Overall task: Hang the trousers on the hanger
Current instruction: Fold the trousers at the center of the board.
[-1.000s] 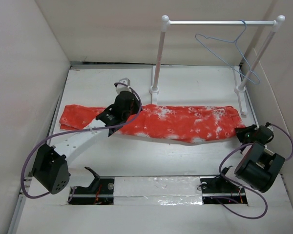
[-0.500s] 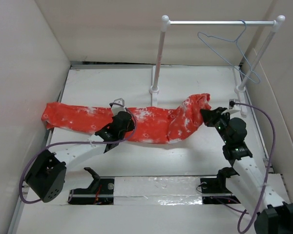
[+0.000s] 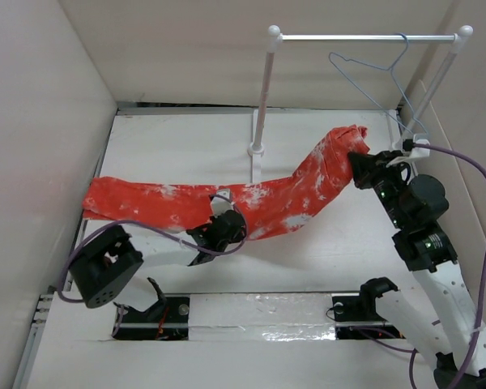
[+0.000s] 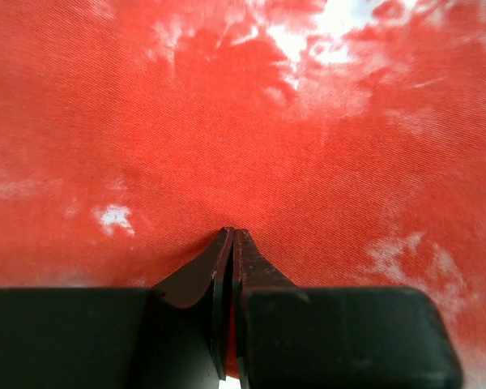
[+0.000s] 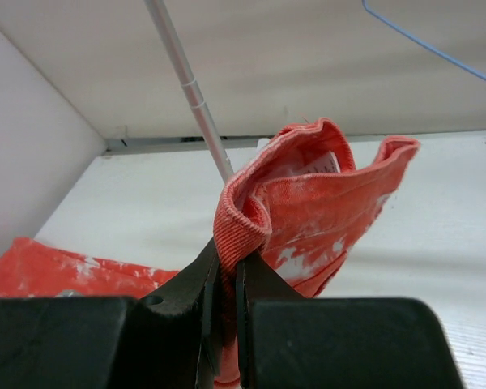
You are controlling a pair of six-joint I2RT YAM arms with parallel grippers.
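The red-orange trousers [image 3: 162,201] lie across the table, with their right end lifted. My right gripper [image 3: 358,156] is shut on the ribbed waistband [image 5: 241,223] and holds it up in the air, just below and left of the hanger. The thin blue-grey hanger [image 3: 386,70] hangs by its hook from the rail; one of its wires shows in the right wrist view [image 5: 437,49]. My left gripper [image 3: 219,233] is at the near edge of the legs. Its fingers [image 4: 231,235] are closed and empty, resting on the red cloth [image 4: 243,121].
The white two-pole rail stand [image 3: 263,89] with its metal crossbar [image 3: 348,36] stands at the back right, and its left pole [image 5: 190,89] is right behind the lifted cloth. White walls close in the table on the left, the back and the right.
My right gripper reached in, took the waistband end and raised it back and left. My left gripper slid nearer.
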